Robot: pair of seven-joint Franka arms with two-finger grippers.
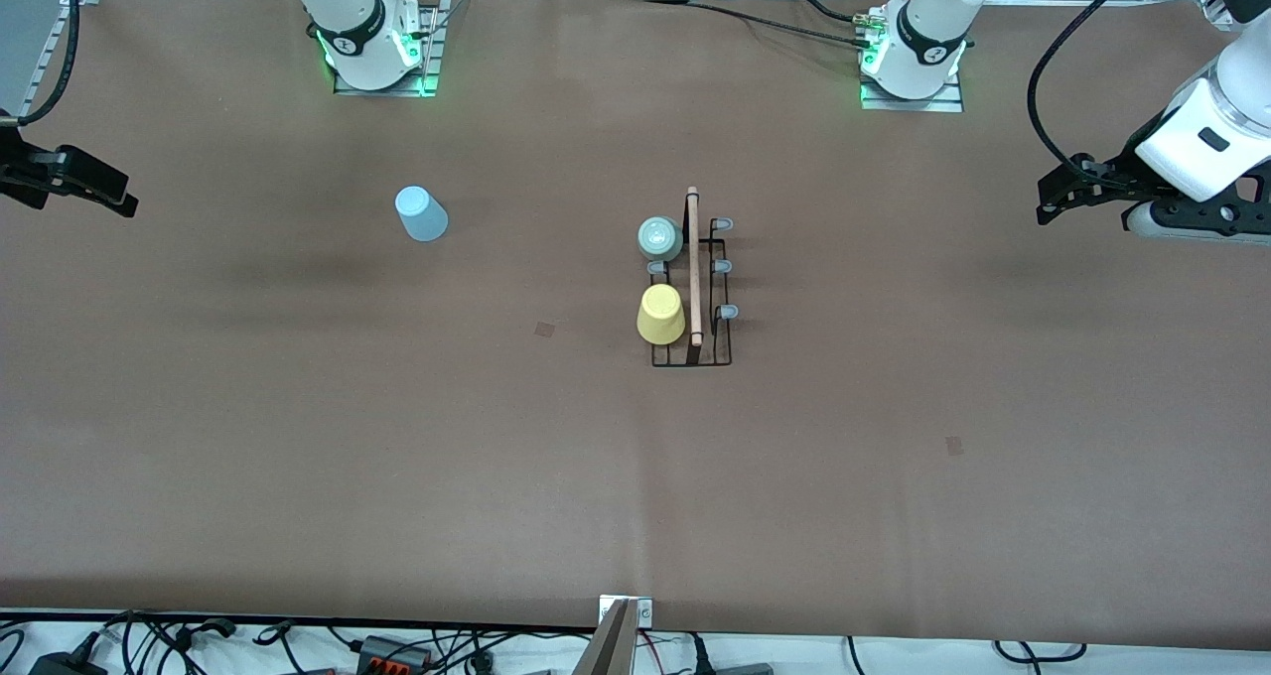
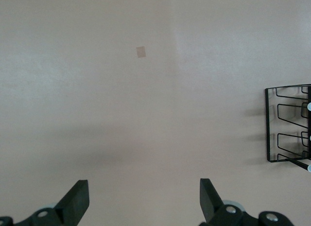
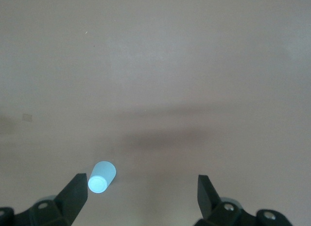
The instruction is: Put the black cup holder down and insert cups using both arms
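The black cup holder stands mid-table, its wooden handle running toward the front camera. A pale green cup and a yellow cup sit upside down on pegs along its side toward the right arm's end, the yellow one nearer to the camera. The light blue cup stands upside down on the table toward the right arm's end; it also shows in the right wrist view. My right gripper is open and empty, raised at that table end. My left gripper is open and empty at the other end; the holder's edge shows in its view.
Three bare grey-capped pegs line the holder's side toward the left arm's end, and one stands between the two cups. Small dark patches mark the brown table cover. Cables and a camera mount lie along the near edge.
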